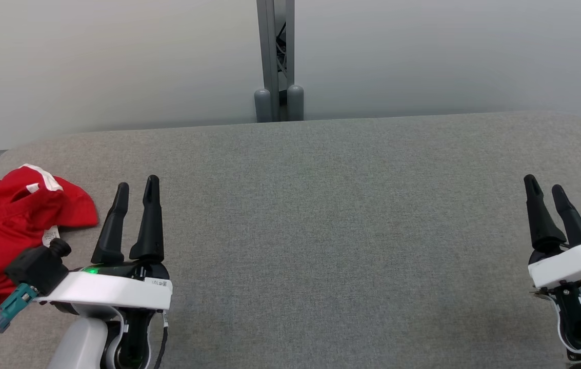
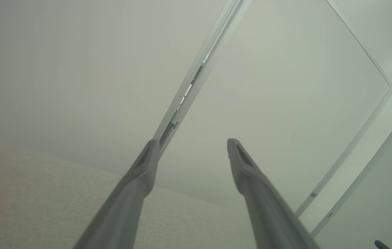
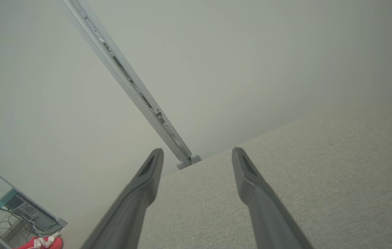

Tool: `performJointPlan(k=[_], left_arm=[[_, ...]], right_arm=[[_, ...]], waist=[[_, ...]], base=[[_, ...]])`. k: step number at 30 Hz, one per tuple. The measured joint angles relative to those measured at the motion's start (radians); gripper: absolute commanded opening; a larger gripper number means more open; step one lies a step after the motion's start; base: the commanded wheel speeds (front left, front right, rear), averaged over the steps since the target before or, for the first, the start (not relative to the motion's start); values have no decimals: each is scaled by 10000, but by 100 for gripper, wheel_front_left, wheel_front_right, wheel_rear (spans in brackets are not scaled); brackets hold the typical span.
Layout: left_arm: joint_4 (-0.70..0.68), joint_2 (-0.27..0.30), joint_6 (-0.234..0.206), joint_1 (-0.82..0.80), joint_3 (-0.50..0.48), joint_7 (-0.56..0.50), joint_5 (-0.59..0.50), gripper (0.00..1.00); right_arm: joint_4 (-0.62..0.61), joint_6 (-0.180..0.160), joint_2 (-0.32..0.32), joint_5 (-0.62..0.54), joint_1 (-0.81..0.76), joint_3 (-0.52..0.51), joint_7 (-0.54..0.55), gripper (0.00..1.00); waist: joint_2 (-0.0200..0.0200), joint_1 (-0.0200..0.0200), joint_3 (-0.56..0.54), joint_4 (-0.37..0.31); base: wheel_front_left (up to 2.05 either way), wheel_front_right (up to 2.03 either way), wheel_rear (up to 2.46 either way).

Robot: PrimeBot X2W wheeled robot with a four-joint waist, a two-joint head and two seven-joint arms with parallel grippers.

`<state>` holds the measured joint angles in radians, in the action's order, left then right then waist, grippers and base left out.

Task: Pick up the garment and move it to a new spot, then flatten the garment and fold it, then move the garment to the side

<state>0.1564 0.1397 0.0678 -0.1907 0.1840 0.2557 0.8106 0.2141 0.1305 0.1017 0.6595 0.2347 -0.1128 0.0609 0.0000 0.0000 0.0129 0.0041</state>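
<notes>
red garment (image 1: 8, 225), just beside left hand (image 1: 137, 190), untouched

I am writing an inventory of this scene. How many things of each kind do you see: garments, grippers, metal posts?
Crumpled red fabric garment with white stripes: 1
Dark two-fingered grippers (left gripper, right gripper), both open: 2
Grey metal post behind the grey fabric table: 1
Total: 4

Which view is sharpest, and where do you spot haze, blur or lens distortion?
Head view: sharp, evenly lit, the red garment crisp with hardly any shadow. Left wrist view: hazy and washed out, the left hand soft-edged, the garment a pink smear. Right wrist view: equally milky, the metal post slanting steeply.
</notes>
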Motion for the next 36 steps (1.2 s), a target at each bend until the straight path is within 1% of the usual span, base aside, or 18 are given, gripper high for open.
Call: performJointPlan(k=[4,11,18,24,36], left_arm=[[-31,111,-157,13,104,-104,-750,100],[-4,238,-416,195,94,-337,-1613,100],[104,301,-568,311,42,-531,-2176,100],[169,291,-821,568,-125,-767,-2675,100],[224,412,-1120,745,-261,-886,-3595,100]], right_arm=[[23,0,-23,-577,-86,280,-205,100],[192,0,-128,-1461,-273,654,-445,100],[297,0,-226,-2222,-415,871,-677,100],[378,0,-320,-2934,-571,949,-1051,100],[378,0,-414,-3810,-770,1127,-1559,100]], waist=[[0,0,-14,-4],[0,0,-63,-24],[0,0,-89,-26],[0,0,-92,-22],[0,-1,-100,7]], base=[[0,0,0],[0,0,0],[0,0,0],[0,0,0],[0,0,0]])
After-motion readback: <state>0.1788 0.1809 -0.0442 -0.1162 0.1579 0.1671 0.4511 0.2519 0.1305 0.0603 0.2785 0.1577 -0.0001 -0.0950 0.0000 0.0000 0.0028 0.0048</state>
